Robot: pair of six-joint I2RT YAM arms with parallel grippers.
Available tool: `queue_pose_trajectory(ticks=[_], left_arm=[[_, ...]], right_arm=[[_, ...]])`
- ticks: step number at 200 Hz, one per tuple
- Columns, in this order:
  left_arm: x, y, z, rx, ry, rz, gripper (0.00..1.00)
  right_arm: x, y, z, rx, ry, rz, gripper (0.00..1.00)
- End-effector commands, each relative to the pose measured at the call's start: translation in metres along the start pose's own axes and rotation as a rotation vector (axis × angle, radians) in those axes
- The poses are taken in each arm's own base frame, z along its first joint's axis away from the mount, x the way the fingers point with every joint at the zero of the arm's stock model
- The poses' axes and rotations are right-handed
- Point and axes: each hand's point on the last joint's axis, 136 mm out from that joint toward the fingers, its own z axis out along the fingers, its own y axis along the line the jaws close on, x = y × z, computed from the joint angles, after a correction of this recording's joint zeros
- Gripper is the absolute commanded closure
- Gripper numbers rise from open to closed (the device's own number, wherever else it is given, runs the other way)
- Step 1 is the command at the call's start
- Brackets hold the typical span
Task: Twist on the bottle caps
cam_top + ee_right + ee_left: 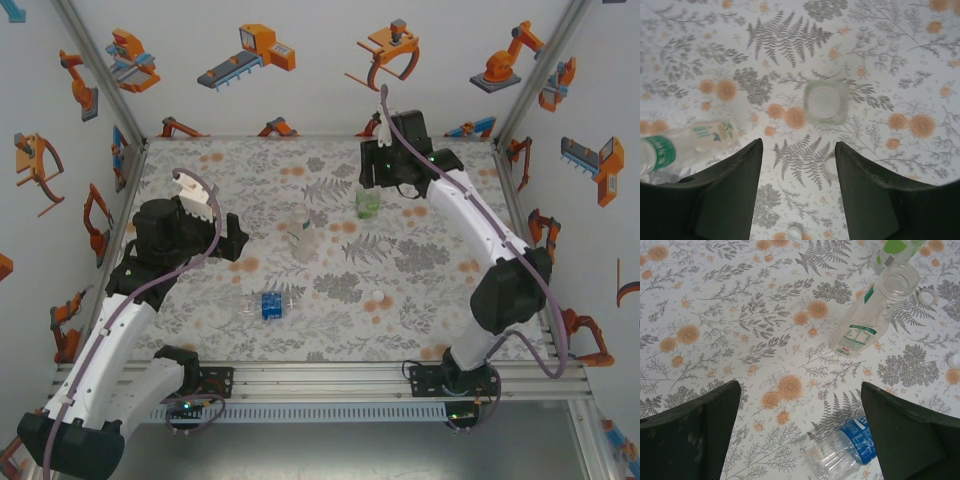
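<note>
Left gripper wide open, empty, over the table's left side. Blue-label bottle lies on its side near the near edge. White-green bottle upright at centre, uncapped. Green bottle upright toward the far edge. Loose cap right of centre. Right gripper open, empty, just beside the green bottle.

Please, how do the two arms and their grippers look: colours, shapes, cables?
Both have white tubular links, see the left arm and the right arm, with bulky black joints. A thin greyish-purple cable runs loosely along each. The black bases are bolted on a metal rail. The left gripper and the right gripper each carry two broad, dark, matte fingers.
</note>
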Motion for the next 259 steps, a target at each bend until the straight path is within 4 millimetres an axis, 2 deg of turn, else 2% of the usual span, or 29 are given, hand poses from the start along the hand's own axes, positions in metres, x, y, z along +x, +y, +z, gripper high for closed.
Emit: queue_pose_trajectory(ticks=[1,42,79,108,122,145,190,222,259], left_arm=[[-0.001,0.004,0.000,-0.013,-0.015,-0.007,0.03],[-0.001,0.002,0.000,-0.006,-0.019,-0.004,0.03],[0.001,0.002,0.003,-0.001,-0.010,-0.003,0.03],[0.001,0.001,0.004,0.009,-0.007,-0.005,0.03],[0.002,0.001,0.004,0.008,-0.005,-0.006,0.03],[0.002,0.000,0.004,0.013,-0.005,-0.006,0.03],[0.003,-0.001,0.005,0.018,-0.002,-0.006,0.03],[0.004,-0.006,0.005,0.052,0.000,0.001,0.03],[0.003,-0.013,0.006,0.094,-0.001,0.003,0.03]], right_arm=[[0.001,0.035,-0.006,-0.179,-0.086,-0.044,0.44],[0.021,0.085,-0.021,-0.364,-0.238,-0.167,0.44],[0.038,0.130,-0.028,-0.488,-0.360,-0.262,0.39],[0.043,0.165,-0.030,-0.554,-0.422,-0.340,0.34],[0.040,0.175,-0.026,-0.562,-0.443,-0.350,0.33],[0.037,0.184,-0.013,-0.565,-0.453,-0.352,0.32],[0.043,0.192,0.027,-0.579,-0.426,-0.322,0.33],[0.048,0.190,0.043,-0.572,-0.409,-0.291,0.42],[0.051,0.189,0.045,-0.566,-0.397,-0.287,0.55]])
